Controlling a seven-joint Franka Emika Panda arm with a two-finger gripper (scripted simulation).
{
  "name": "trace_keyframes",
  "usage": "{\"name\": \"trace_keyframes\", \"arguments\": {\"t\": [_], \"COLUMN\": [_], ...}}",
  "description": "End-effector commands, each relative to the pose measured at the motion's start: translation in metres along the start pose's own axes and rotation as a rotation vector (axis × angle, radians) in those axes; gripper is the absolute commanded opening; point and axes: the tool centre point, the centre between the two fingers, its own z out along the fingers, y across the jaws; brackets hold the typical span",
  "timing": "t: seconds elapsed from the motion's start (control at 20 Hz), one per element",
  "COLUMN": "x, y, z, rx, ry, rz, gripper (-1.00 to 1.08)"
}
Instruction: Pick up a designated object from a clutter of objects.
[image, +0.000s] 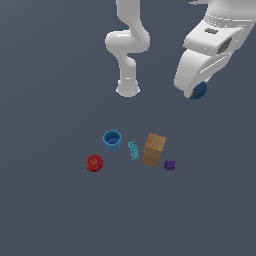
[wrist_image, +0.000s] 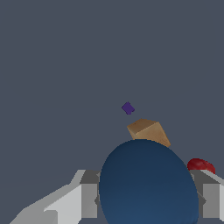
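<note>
Grey floor (image: 50, 210) carries cup (image: 112, 139), brick (image: 133, 150), box (image: 153, 149), cube (image: 170, 164), red round thing (image: 94, 163).

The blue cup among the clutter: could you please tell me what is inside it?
From the exterior view, the blue cup stands upright with its mouth open, and only blue interior shows; nothing visible sits inside. Its very bottom is partly hidden by the near rim, so something tiny there cannot be excluded.

Exterior view looks down from afar; wrist view, close, shares the tan box (image: 153, 149) (wrist_image: 148, 132).

The arm (image: 129, 42) looks like glossy white plastic; the dark blue ball (wrist_image: 148, 183) is smooth and matt, the tan box (image: 153, 149) cardboard-like.
</note>
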Motion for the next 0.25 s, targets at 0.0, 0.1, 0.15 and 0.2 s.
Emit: {"name": "trace_keyframes", "arguments": {"t": [0.0, 0.1, 0.15, 0.2], "x": [0.0018, 0.0029, 0.0033, 0.0034], "y": [-0.0039, -0.0051, -0.0051, -0.005], "z": [-0.0067, -0.0086, -0.0088, -0.0087], "rx": [0.0, 0.0, 0.0, 0.0], "ry": [0.0, 0.0, 0.0, 0.0], "rz": [0.001, 0.001, 0.001, 0.001], "gripper": [-1.0, -1.0, -1.0, -1.0]}}
